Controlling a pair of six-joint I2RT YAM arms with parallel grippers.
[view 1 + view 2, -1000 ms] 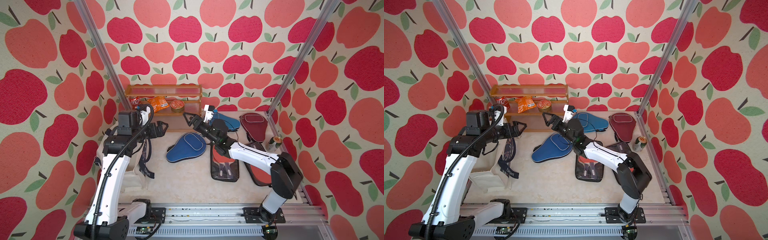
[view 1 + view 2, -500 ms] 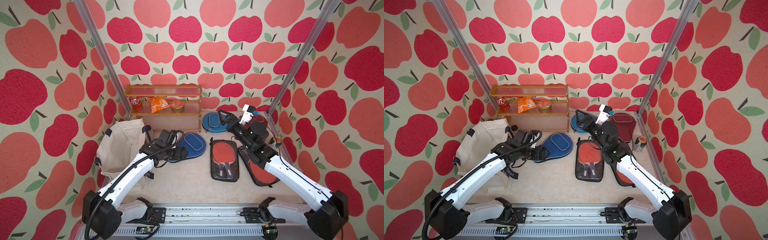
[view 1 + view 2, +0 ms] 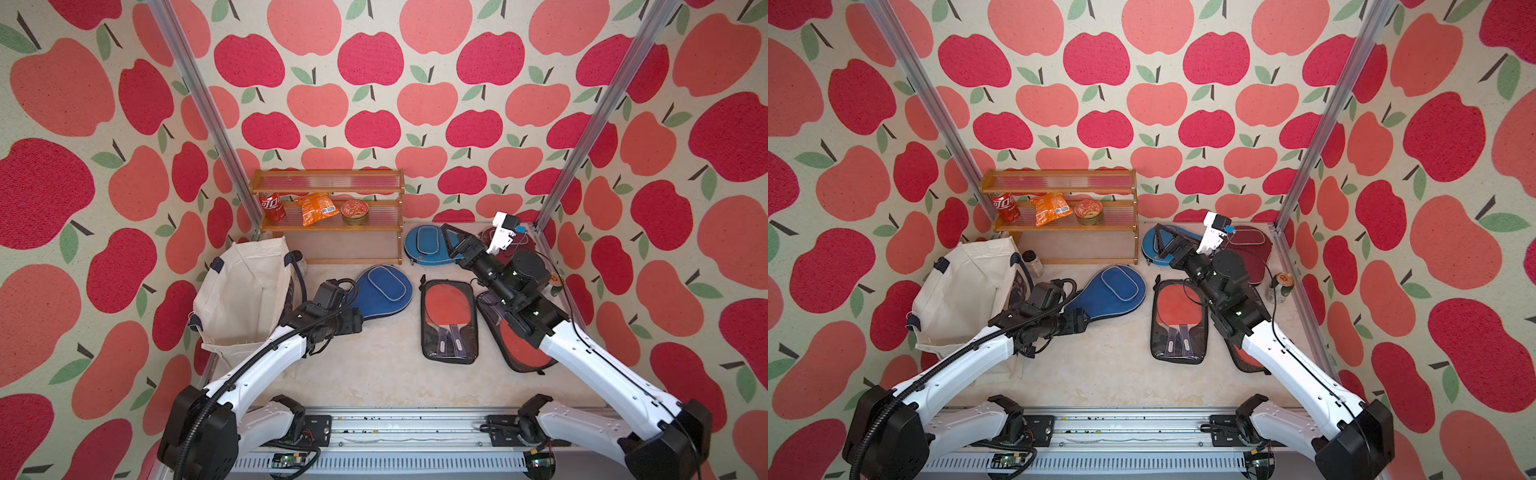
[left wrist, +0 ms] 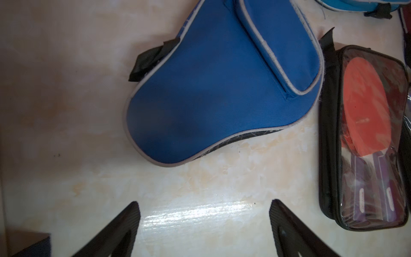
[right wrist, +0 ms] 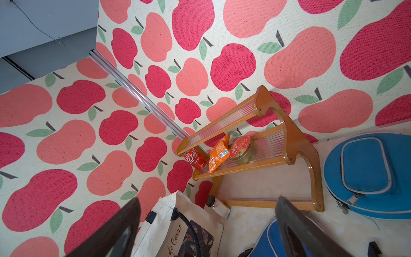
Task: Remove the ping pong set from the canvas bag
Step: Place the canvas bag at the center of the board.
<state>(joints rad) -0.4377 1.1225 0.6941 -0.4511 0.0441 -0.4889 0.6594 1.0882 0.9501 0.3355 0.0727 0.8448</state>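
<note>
Found canvas bag [image 3: 245,299] still on the bench as a second earlier, slumped at far left. Noted left pincer [image 4: 204,203] lowered, spread and empty, just short of dark blue paddle case [image 3: 384,291] (judged the set, already out on the bench [image 3: 374,374]). Logged clear paddle pouch [image 3: 449,320] just beside it. Saw right pincer [image 5: 208,199] drawn back near light blue case [image 3: 428,245], released. Spotted nothing in the way.
</note>
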